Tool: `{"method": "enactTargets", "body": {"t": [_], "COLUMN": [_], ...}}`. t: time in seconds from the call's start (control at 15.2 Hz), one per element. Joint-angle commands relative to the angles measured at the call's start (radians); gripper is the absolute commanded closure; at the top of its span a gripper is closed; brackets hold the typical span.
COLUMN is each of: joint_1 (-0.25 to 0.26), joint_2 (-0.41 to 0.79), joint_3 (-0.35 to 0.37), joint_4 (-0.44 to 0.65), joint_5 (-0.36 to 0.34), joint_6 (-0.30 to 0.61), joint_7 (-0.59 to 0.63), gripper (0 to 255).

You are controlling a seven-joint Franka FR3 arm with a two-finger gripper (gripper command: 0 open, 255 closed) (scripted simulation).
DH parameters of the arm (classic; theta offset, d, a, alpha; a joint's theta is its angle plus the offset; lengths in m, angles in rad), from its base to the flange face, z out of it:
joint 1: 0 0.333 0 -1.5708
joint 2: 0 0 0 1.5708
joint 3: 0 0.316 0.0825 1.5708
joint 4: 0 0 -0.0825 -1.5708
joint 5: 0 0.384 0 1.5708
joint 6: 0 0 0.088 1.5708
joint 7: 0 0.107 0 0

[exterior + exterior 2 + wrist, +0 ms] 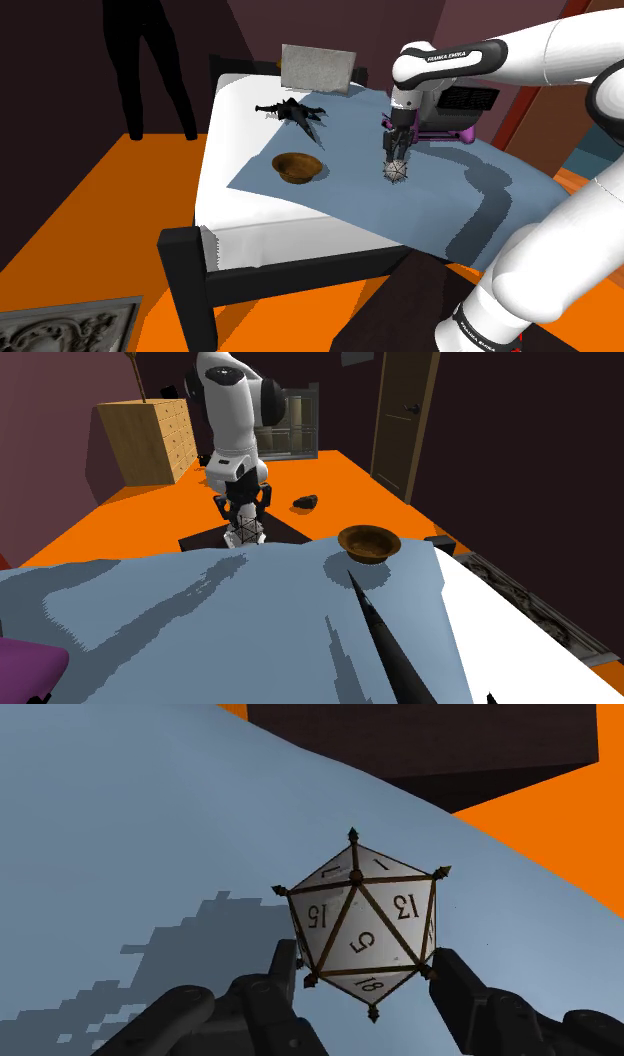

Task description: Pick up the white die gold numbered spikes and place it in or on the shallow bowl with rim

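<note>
A white twenty-sided die (396, 172) with dark gold edges, numbers and small spikes rests on the blue sheet. My gripper (393, 153) hangs just above it, pointing down. In the wrist view the gripper (365, 966) is closed on the die, its fingers (283, 972) clasping the lower part from both sides. A brown shallow bowl (297, 167) with a rim sits on the sheet, toward the shoulder view's left of the die. In the second exterior view the bowl (369, 542) lies to the right of the die (245, 534) and gripper (245, 518).
The bed (230, 215) has a black frame and a white mattress. A black spiky object (295, 112) lies behind the bowl, a grey pillow (317, 68) at the head, and a purple item (445, 125) behind the gripper. Orange floor surrounds the bed.
</note>
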Motion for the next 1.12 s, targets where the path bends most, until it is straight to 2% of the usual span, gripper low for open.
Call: {"method": "enactTargets", "body": {"t": [0.0,0.66,1.06], "joint_1": [0.001,0.004,0.063], "joint_2": [-0.004,-0.005,0.075], "joint_3": [0.002,0.007,0.076], "joint_4": [0.025,0.157,0.239], "joint_5": [0.0,0.002,0.06], "joint_6": [-0.029,-0.161,-0.166], "joint_7": [0.003,0.005,0.122], "gripper": [255,255,255]}}
